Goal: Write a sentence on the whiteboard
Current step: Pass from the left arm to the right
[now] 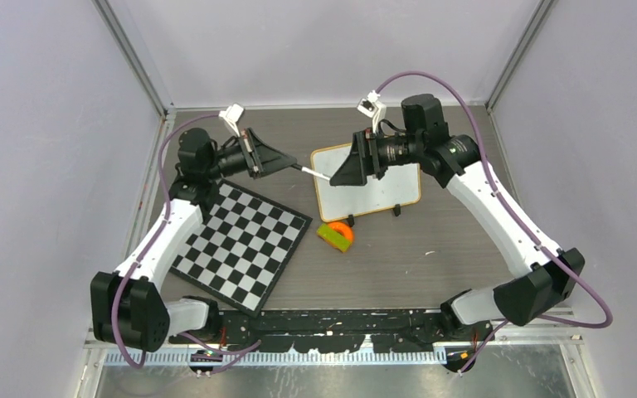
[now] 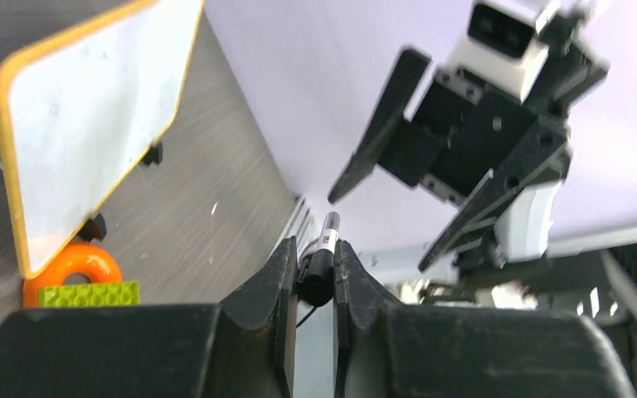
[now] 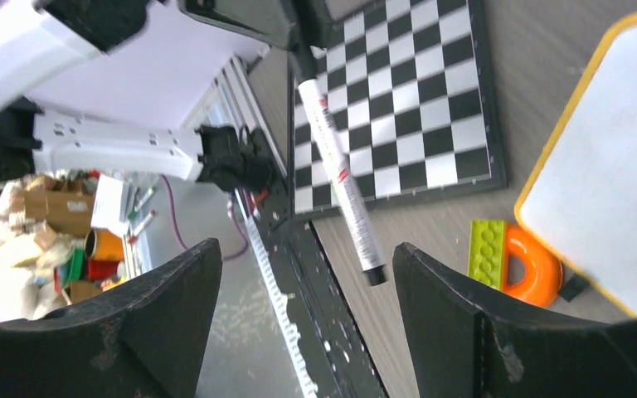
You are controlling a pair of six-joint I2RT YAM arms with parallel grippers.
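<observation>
Pinching one white marker pen (image 3: 344, 178), the left gripper (image 2: 315, 249) faces the right gripper (image 3: 305, 253), jaws spread wide and empty, over one small wood-framed whiteboard (image 1: 386, 189) on the grey table (image 1: 431, 249), near one black-and-white chequered board (image 1: 245, 245)

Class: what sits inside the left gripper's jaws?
A white marker, clamped near one end and sticking out toward the right gripper. The jaws hide the clamped end.

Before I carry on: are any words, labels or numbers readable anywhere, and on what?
None can be read.
On the whiteboard: no writing, the face is blank.
On the marker: small black and red print along the barrel, too blurred to read.
On the chessboard: plain squares only, no letters or numbers.
</observation>
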